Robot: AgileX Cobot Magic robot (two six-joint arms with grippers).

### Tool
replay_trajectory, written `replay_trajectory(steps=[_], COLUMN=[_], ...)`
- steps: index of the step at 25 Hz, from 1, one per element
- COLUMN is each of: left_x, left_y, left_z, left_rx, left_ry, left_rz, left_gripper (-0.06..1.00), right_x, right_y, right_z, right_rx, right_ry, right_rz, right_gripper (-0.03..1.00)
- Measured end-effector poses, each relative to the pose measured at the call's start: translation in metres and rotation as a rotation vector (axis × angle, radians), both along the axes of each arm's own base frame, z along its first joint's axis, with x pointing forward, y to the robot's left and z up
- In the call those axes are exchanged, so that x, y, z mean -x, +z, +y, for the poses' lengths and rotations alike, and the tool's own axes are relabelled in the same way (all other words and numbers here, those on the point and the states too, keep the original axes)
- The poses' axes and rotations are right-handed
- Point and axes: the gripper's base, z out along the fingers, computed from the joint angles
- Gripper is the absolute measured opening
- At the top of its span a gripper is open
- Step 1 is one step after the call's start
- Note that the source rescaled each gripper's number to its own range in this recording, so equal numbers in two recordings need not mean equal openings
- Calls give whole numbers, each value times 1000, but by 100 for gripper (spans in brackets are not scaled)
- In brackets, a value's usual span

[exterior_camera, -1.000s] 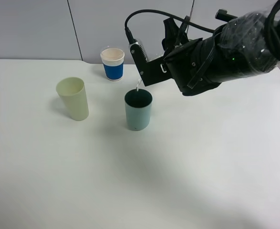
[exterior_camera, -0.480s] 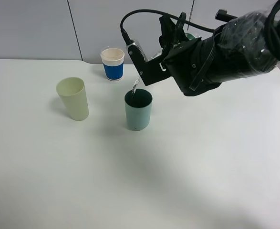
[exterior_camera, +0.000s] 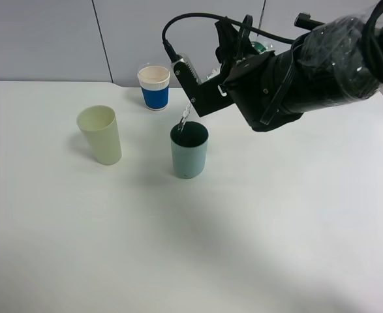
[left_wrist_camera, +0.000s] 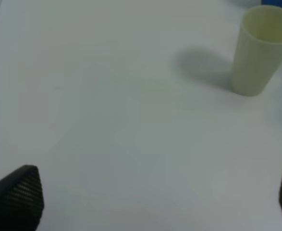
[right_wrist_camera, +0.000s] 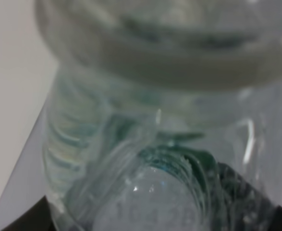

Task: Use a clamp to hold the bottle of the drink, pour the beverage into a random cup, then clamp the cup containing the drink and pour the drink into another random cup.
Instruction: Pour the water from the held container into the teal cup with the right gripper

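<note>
The clear bottle (right_wrist_camera: pixel 145 144) is tilted with its mouth down and to the left, just above the teal cup (exterior_camera: pixel 190 151) at the upper centre of the high view. A thin stream (exterior_camera: pixel 185 117) falls into the cup. The right gripper (exterior_camera: pixel 192 88), reaching in from the upper right, is clamped on the bottle. The cream cup (exterior_camera: pixel 100 135), further left, is nearer the left gripper (left_wrist_camera: pixel 150 202), whose jaws are spread wide and empty.

A white desk (exterior_camera: pixel 178 248) fills the view. Behind it stands a grey wall (exterior_camera: pixel 41 39) with dark vertical seams (exterior_camera: pixel 100 39).
</note>
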Motion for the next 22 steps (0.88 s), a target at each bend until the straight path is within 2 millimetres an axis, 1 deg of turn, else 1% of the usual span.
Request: replay_trajectory(steps=[10,22], left_x=[0,0], left_y=[0,0], left_z=[0,0], left_rx=[0,-1], left_ry=[0,0], left_rz=[0,0], left_gripper=[100,100], right_x=[0,0], right_y=[1,1], right_z=[-1,-1], right_rx=[88,106], right_ry=[25,25], right_rz=[-5,-8], right_gripper=[2,2])
